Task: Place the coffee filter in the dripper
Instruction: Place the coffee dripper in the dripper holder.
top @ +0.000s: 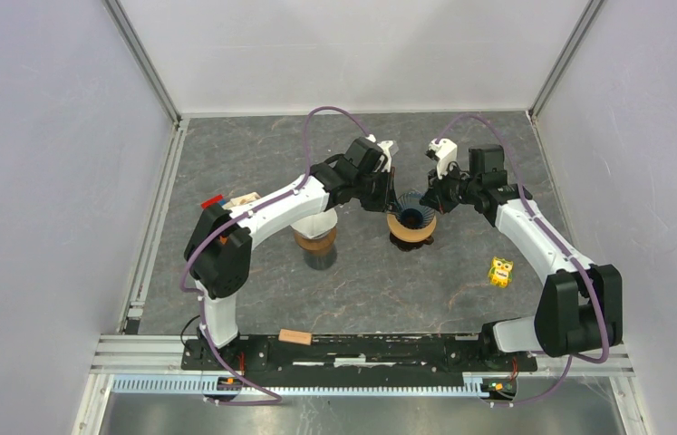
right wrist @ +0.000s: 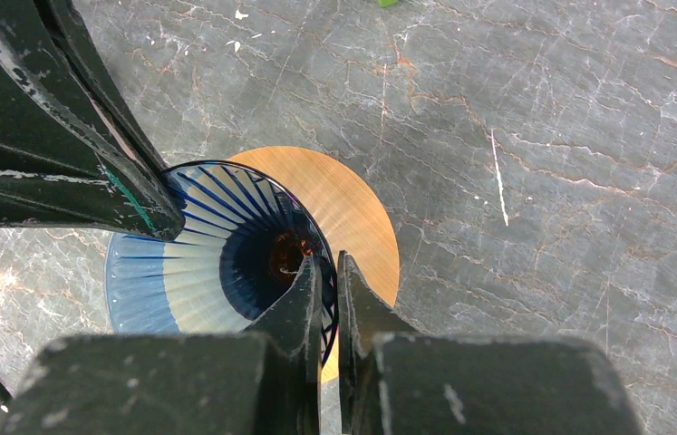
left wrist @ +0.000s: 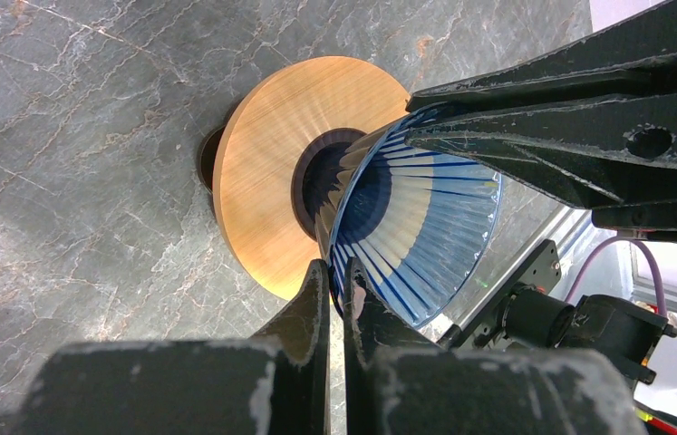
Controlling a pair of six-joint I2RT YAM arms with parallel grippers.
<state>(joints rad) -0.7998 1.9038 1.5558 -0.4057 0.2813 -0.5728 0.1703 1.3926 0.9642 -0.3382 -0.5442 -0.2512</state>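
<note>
The dripper (top: 411, 222), a blue-ribbed cone on a wooden collar (left wrist: 271, 181), is seen at the centre of the top view. Its rim is pinched from opposite sides. The left gripper (left wrist: 339, 294) is pressed together on the rim at the lower middle of its own view. The right gripper (right wrist: 325, 281) is clamped likewise on the side facing it.

A pale band is seen through the clear wall of the cone and is the wooden collar; no coffee filter is seen inside.

For the step to be done well, the paper should be pressed evenly against the ribs. The cone should be kept upright on its collar, and the rim should be let go gently, one side at a time, so that nothing is tipped.

A clear glass holder with a wooden collar is partly hidden under the left arm, left of the dripper, and is the nearest obstacle. A yellow toy (top: 499, 272) at the right and a wooden block (top: 295, 337) at the bottom lie well apart.
</note>
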